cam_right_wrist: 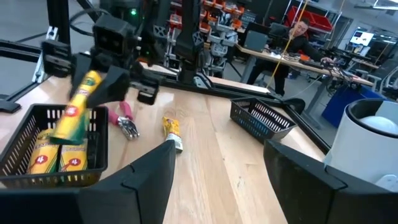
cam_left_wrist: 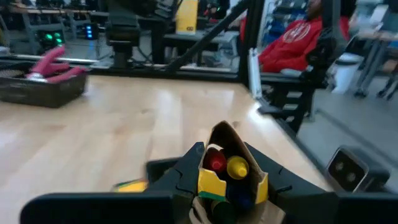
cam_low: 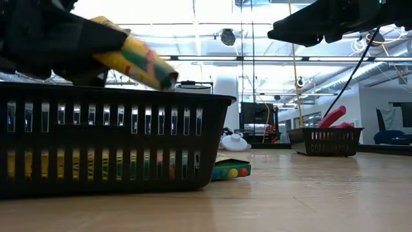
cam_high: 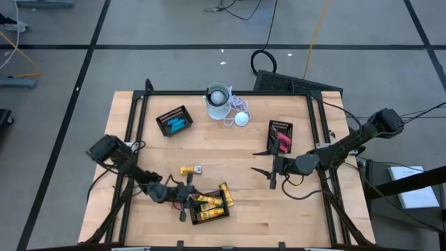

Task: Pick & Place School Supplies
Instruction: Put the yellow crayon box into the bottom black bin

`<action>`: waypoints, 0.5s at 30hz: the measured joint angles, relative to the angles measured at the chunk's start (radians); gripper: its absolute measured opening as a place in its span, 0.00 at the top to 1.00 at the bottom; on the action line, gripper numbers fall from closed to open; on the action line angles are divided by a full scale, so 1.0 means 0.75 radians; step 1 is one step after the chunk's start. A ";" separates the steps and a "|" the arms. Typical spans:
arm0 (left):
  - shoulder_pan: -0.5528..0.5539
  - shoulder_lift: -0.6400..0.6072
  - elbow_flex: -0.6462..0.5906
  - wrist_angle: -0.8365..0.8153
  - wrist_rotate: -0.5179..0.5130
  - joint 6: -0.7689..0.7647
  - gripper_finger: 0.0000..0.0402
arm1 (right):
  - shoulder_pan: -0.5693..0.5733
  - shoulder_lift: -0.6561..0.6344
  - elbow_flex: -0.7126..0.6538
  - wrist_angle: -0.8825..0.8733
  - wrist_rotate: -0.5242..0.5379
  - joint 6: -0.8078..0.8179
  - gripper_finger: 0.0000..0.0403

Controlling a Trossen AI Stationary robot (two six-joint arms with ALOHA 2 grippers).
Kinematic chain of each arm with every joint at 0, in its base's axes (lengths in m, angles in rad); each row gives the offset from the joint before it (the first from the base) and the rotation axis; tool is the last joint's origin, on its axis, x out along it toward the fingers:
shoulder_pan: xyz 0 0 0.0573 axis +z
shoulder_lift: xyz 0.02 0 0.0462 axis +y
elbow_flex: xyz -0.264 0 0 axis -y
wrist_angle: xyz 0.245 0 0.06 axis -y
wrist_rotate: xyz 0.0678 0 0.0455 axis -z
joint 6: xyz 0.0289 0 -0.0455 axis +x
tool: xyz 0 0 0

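At the table's seven o'clock, the left gripper [cam_high: 187, 198] hangs over the near mesh tray [cam_high: 209, 215], fingers closed on a yellow crayon box [cam_right_wrist: 76, 112] held aslant. Light, stiff card, probably crushable; best pinched across its flat faces, mid-length. Another box [cam_high: 189, 170] lies loose near centre. At three o'clock, the right gripper [cam_high: 272, 173] hovers partly open, empty, beside the tray of red tools [cam_high: 282, 141].
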 joint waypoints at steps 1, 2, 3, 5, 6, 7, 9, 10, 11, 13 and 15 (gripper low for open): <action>0.000 0.029 0.021 0.016 0.015 -0.021 0.81 | 0.000 0.000 0.000 -0.004 0.000 0.000 0.42; 0.000 0.054 0.037 0.019 0.025 -0.035 0.81 | 0.000 0.000 0.000 -0.008 -0.001 0.000 0.42; -0.002 0.074 0.048 0.019 0.023 -0.046 0.81 | 0.001 0.000 0.000 -0.008 -0.001 0.000 0.42; -0.003 0.125 0.082 0.018 0.026 -0.076 0.81 | 0.002 0.000 0.000 -0.008 -0.002 0.000 0.42; -0.004 0.144 0.088 0.017 0.026 -0.087 0.81 | 0.005 0.000 0.000 -0.009 -0.002 -0.001 0.42; -0.006 0.158 0.095 0.015 0.024 -0.095 0.81 | 0.008 0.000 0.000 -0.008 -0.001 -0.001 0.42; -0.010 0.190 0.113 0.024 0.019 -0.127 0.81 | 0.014 0.000 0.000 -0.011 -0.002 -0.001 0.42; -0.012 0.202 0.111 0.025 0.007 -0.142 0.81 | 0.017 0.000 0.000 -0.012 -0.002 -0.001 0.42; -0.018 0.209 0.110 0.023 -0.012 -0.162 0.81 | 0.017 0.000 0.000 -0.012 -0.002 -0.001 0.42; -0.028 0.227 0.110 0.028 -0.026 -0.209 0.81 | 0.018 0.000 0.000 -0.016 -0.002 0.002 0.42; -0.049 0.232 0.108 0.028 -0.054 -0.229 0.81 | 0.018 0.000 0.000 -0.021 -0.002 0.004 0.42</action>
